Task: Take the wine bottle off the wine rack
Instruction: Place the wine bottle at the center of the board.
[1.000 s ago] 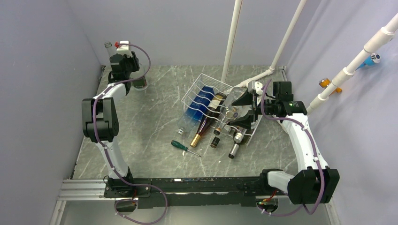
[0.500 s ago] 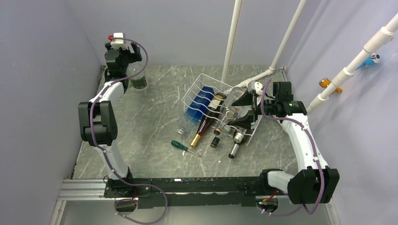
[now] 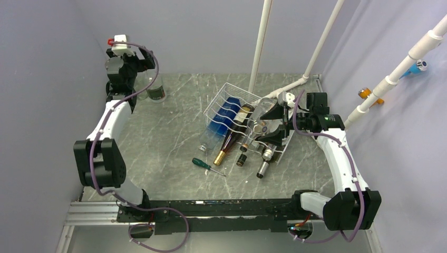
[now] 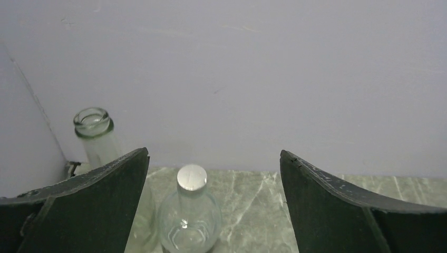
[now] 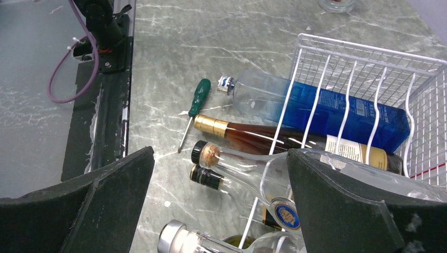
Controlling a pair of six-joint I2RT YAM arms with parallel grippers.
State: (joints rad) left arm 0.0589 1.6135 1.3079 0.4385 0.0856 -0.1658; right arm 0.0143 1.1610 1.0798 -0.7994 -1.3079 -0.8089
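Note:
The white wire wine rack lies mid-table with several bottles in it: a blue one, a brown wine bottle with a gold foil top and clear ones. My right gripper hangs open just above the clear bottles at the rack's right side. A clear bottle with a silver cap stands upright in the far left corner, off the rack. My left gripper is open above it, not touching.
A second clear bottle with an open mouth stands against the wall, left of the capped one. A green-handled screwdriver lies in front of the rack. White pipes rise behind the rack. Walls close in on the left and back.
My left gripper has opened, let go of the capped bottle and lifted up and to the left. The right arm and the rack have not moved.

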